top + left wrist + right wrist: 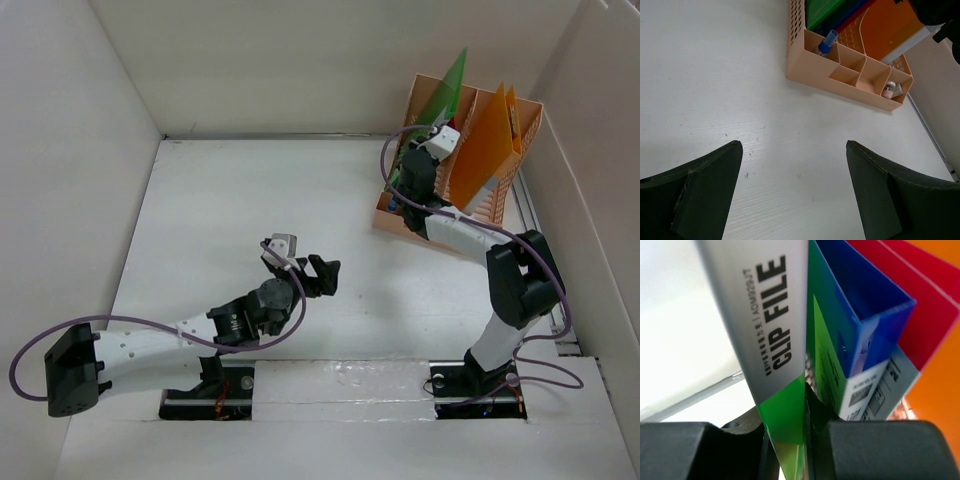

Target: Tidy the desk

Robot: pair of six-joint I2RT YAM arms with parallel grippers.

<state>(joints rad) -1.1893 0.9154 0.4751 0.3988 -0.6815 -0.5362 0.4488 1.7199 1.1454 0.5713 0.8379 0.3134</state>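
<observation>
White tabletop spreads out around the left gripper, which hangs well above the middle of the desk, jaws wide apart, nothing between them. Its wrist view shows bare surface running ahead to the peach rack.

Further up, at the upper right of the overhead view, that rack stands close to the back and right walls. The right gripper is pinched on the green cover of a clip file, grey spine to the left, with a blue file and a red file packed just beside it.

By my read, the file is being seated in its slot; how deep it sits, I cannot tell. Best to hold it parallel to the blue neighbour, lower it straight, and release only once it bottoms out.

Room is tight: the orange folder leans beside the wrist, with the wall near. The open exit is up, then toward lower left.
</observation>
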